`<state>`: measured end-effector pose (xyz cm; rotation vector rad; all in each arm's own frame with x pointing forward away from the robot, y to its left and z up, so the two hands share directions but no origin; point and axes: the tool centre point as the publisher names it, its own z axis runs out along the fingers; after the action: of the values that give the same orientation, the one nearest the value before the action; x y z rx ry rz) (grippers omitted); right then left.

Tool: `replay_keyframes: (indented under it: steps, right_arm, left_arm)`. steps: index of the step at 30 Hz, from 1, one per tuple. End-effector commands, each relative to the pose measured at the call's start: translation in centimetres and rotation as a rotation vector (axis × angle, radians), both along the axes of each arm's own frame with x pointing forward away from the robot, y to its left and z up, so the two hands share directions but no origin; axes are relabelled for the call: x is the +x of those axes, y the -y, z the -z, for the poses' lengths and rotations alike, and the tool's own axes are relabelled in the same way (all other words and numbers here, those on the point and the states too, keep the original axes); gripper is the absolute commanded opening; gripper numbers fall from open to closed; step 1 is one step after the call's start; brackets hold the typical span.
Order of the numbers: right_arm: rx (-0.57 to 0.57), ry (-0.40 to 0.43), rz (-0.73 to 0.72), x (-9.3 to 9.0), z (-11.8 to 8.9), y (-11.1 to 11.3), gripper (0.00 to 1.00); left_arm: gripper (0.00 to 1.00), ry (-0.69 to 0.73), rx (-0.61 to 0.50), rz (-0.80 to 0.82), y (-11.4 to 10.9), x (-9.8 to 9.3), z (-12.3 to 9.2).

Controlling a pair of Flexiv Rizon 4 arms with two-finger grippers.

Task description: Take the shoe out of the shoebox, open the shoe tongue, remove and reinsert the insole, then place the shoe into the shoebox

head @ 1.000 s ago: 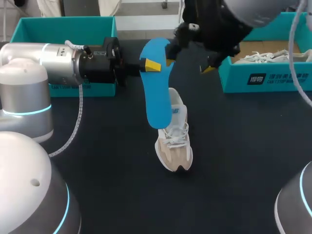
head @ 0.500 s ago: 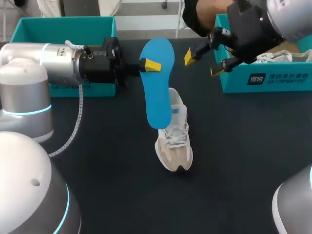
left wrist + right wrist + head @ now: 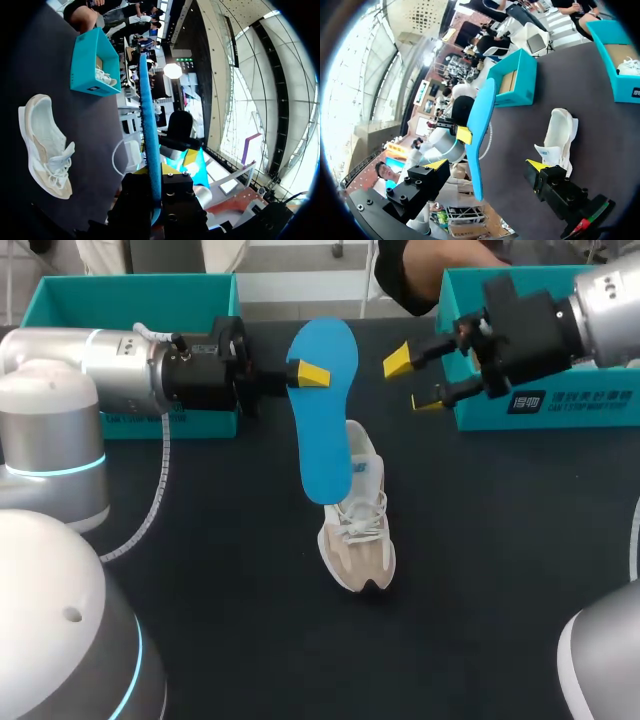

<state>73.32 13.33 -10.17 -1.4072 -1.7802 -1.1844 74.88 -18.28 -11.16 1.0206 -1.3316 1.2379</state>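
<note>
Removal step complete. The left hand (image 3: 305,373) apparently clamps the blue insole (image 3: 325,430); the right hand (image 3: 412,382) is wide open, empty. Next: steady the sneaker (image 3: 357,525), reinsert toe-first.

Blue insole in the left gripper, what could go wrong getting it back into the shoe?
The left gripper pinches the blue foam insole only near one end, so its long free end may bend or twist off line. The white and beige sneaker lies unheld, so a push could slide it. The open right gripper hangs close to the insole and might knock it.
</note>
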Motion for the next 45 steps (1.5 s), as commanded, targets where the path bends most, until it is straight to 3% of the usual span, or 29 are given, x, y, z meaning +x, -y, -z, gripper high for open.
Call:
replay_keyframes:
  steps: [1,10,20,24,35,36,39,42,45]
  right_arm:
    - [0.219,-0.011,-0.063,0.4,0.5,-0.1,1.00]
    - [0.218,-0.024,-0.061,0.9,1.0,0.6,1.00]
    - [0.293,-0.010,-0.039,1.6,2.4,1.1,1.00]
    - [0.292,-0.058,-0.026,1.8,2.7,1.4,1.00]
    - [0.292,-0.058,-0.026,1.8,2.7,1.4,1.00]
    - [0.292,-0.058,-0.026,1.8,2.7,1.4,1.00]
    - [0.292,-0.058,-0.026,1.8,2.7,1.4,1.00]
    - [0.292,-0.058,-0.026,1.8,2.7,1.4,1.00]
    - [0.292,-0.058,-0.026,1.8,2.7,1.4,1.00]
  left_arm:
    - [0.00,0.000,0.001,0.001,0.0,0.0,0.0]
    - [0.00,0.000,0.001,0.001,0.0,0.0,0.0]
    - [0.00,0.000,0.001,0.001,0.0,0.0,0.0]
    - [0.00,0.000,0.001,0.001,0.0,0.0,0.0]
    - [0.00,0.000,0.001,0.001,0.0,0.0,0.0]
    - [0.00,0.025,-0.009,-0.003,0.1,0.1,0.2]
    - [0.00,0.284,-0.108,-0.021,0.2,0.6,1.4]
    - [0.00,0.515,-0.134,-0.035,0.1,0.8,2.5]
    - [0.00,0.645,-0.181,-0.041,0.0,1.1,2.4]
